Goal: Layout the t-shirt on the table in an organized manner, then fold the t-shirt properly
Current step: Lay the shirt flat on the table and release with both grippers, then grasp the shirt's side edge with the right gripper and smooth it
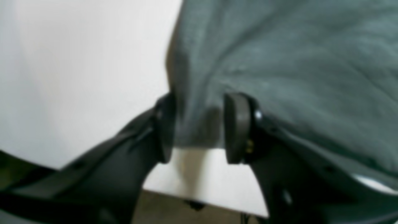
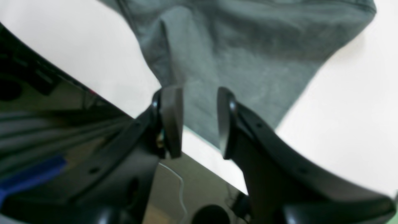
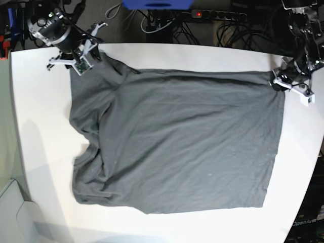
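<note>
The dark grey t-shirt [image 3: 177,136] lies spread flat on the white table [image 3: 45,126], with its sleeves and neck toward the base view's left and its hem toward the right. My left gripper [image 3: 277,83] is at the far hem corner. In the left wrist view [image 1: 199,127] its jaws stand apart with the cloth corner [image 1: 279,62] between them. My right gripper [image 3: 93,56] is at the far sleeve. In the right wrist view [image 2: 199,121] its jaws also stand apart, straddling the sleeve tip [image 2: 248,46] near the table edge [image 2: 342,109].
Both arms stand at the table's far edge. A power strip and cables [image 3: 217,15] lie on the floor behind it. A white box [image 3: 20,217] sits off the near left corner. The near sleeve is rumpled [image 3: 83,167].
</note>
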You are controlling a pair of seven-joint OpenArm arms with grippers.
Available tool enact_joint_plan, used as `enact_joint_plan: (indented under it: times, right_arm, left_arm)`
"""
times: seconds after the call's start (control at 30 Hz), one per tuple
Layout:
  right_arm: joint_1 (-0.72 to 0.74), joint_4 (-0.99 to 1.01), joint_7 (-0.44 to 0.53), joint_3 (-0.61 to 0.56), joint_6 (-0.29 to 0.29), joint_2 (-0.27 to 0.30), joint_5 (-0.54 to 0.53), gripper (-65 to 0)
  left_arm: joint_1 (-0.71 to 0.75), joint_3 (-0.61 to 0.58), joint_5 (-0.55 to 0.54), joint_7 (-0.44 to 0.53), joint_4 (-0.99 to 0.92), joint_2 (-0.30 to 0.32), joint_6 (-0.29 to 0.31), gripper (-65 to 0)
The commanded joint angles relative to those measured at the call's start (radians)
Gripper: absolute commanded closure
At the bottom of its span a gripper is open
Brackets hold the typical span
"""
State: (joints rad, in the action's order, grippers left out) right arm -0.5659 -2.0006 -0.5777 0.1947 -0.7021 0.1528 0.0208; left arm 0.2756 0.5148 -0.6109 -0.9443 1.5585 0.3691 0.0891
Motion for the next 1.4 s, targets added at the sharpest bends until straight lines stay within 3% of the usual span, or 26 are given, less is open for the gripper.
enact_joint_plan:
  times: [0.0,0.2,0.33,0.5,0.6,0.67,0.77,0.83,1.17,1.37]
  right_arm:
    - [-0.009,-0.019,0.017,0.032,0.004,0.012,-0.008,-19.9]
    - [0.139,-0.016,0.006,0.183,0.004,0.014,-0.009,-20.0]
    - [0.314,0.002,-0.018,0.197,0.004,0.011,-0.006,-18.6]
    - [0.600,0.128,-0.181,0.136,0.004,0.009,0.028,-9.3]
    - [0.745,0.274,-0.218,0.078,0.004,-0.006,0.072,-4.9]
    - [0.821,0.361,-0.216,0.061,0.004,-0.015,0.112,-2.7]
    - [0.926,0.496,-0.216,0.018,0.004,-0.043,0.149,-0.8]
    - [0.981,0.574,-0.215,0.005,0.004,-0.046,0.175,-0.6]
    - [1.111,1.010,0.017,-0.008,0.004,-0.085,0.256,-0.6]
    - [1.064,1.062,0.065,-0.010,0.004,-0.088,0.252,-0.6]
  left_arm:
    - [0.009,0.012,-0.002,0.012,0.043,0.021,-0.004,-27.0]
    - [0.014,0.124,-0.007,0.012,0.191,0.021,-0.004,-27.4]
    - [-0.120,0.124,-0.008,0.001,0.207,0.015,-0.004,-27.2]
    - [-0.329,-0.037,0.003,0.012,-0.003,-0.045,-0.005,-27.1]
    - [-0.408,-0.115,0.012,0.021,-0.148,-0.068,-0.005,-26.0]
    - [-0.434,-0.147,0.050,0.069,-0.218,-0.089,-0.007,-19.4]
    - [-0.445,-0.186,0.138,0.143,-0.290,-0.106,-0.007,-3.3]
    - [-0.445,-0.190,0.176,0.153,-0.320,-0.112,-0.007,0.0]
    - [-0.430,-0.184,0.320,0.160,-0.407,-0.107,-0.005,0.0]
    - [-0.378,-0.183,0.328,0.161,-0.404,-0.078,-0.005,0.0]
